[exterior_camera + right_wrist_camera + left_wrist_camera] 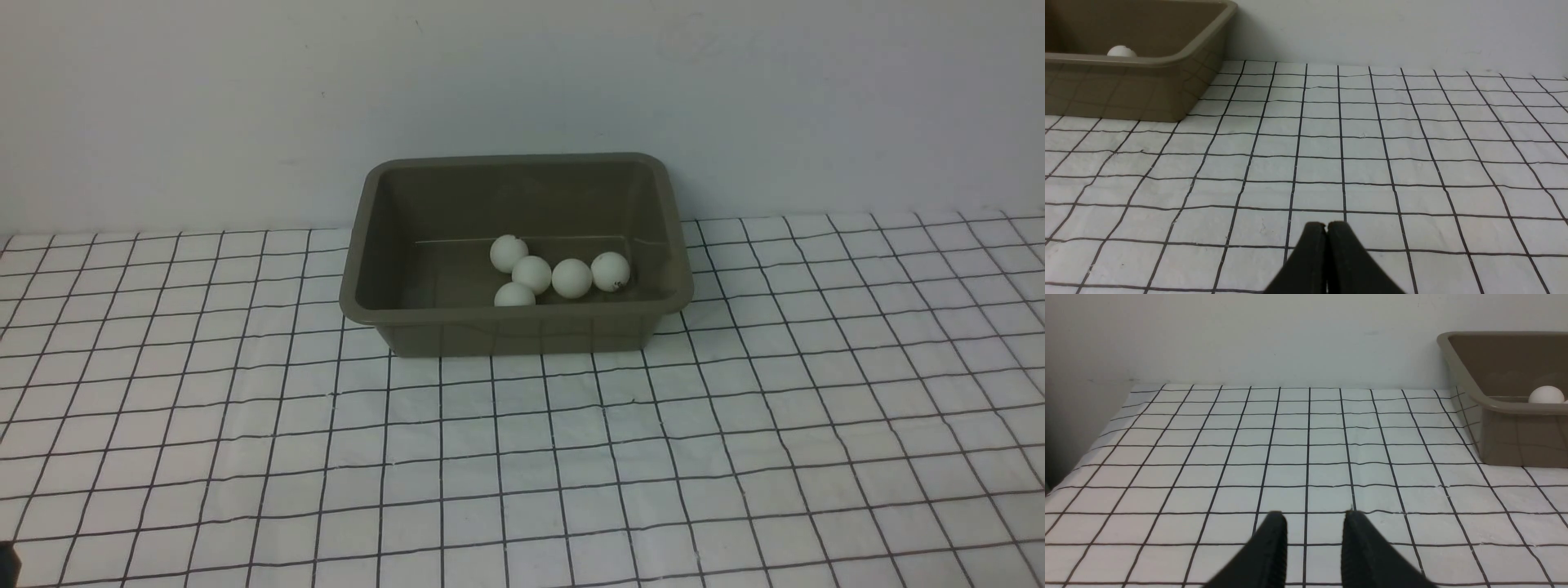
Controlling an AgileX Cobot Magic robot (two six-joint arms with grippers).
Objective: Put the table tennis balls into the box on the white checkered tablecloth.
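The olive-brown box (392, 245) stands on the white checkered tablecloth (522, 457) near the back wall. Several white table tennis balls (531, 273) lie together inside it, toward its front right; one has a dark logo (611, 271). In the left wrist view the box (1506, 433) is far off to one side with one ball (1546, 395) showing; my left gripper (1312, 516) is open and empty low over the cloth. In the right wrist view the box (1147, 81) and one ball (1121, 51) show; my right gripper (1326, 225) is shut and empty. Neither gripper shows in the front view.
A plain pale wall (522, 82) rises right behind the box. The cloth's left edge (1094, 437) drops off in the left wrist view. A dark bit of the robot (6, 563) shows at the front view's lower left corner.
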